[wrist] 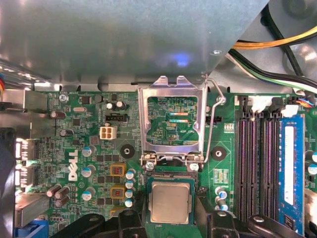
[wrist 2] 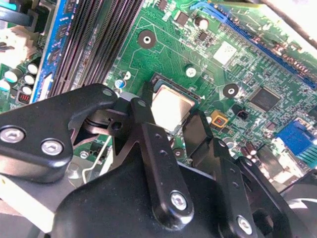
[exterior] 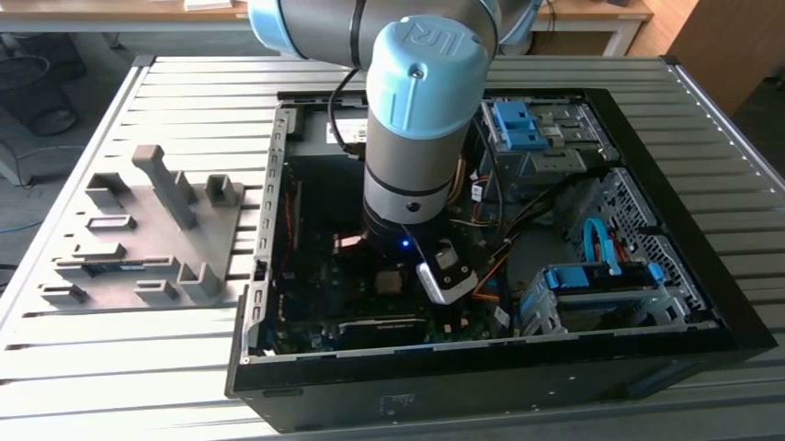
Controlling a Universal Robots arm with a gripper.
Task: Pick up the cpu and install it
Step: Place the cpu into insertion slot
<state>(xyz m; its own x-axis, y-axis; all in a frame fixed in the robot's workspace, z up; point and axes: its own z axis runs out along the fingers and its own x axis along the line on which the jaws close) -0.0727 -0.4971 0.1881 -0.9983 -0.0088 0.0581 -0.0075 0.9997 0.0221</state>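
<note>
One slatted table (exterior: 184, 83), one open PC case (exterior: 491, 386) lying on it. One arm (exterior: 424, 119) on my feed, reaching down into the case. One grey tray (exterior: 227, 243) sits beside the case toward the exterior view's left, on the table.

Inside I count one green board (wrist: 74, 148). One blue memory stick (wrist: 291, 168) is seated in its slot, with dark empty slots next to it. One metal load plate (wrist: 173, 89) is flipped up off the socket (wrist: 171, 176), and one wire lever (wrist: 213, 114) is raised beside it.

One gripper (wrist: 173, 222), low over the socket. Two black fingers (wrist: 130, 223), spread, one on each side of the socket and pinching nothing that I can see.

One cpu (wrist: 171, 201), silver top up, lying flat in the socket between the fingers, with the plate not closed over it.

Two amber square parts (wrist: 117, 170) sit on the board near the socket.
</note>
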